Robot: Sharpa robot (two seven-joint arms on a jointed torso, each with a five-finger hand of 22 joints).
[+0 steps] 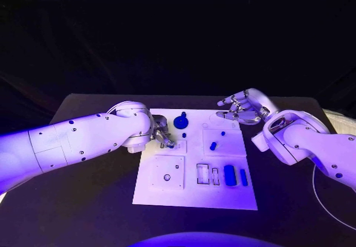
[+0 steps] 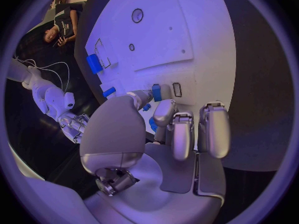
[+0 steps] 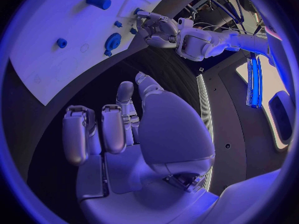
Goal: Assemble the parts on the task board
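Under the left hand [image 1: 162, 138], a small blue part [image 2: 156, 92] sits pinched at its fingertips; right hand [image 1: 243, 107] hovers spread over the task board [image 1: 194, 198].

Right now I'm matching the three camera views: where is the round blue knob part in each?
Head view: round blue knob part, on the task board, far edge.
Left wrist view: hidden behind the left hand.
Right wrist view, beside the left hand.
Shared landmark: the task board.
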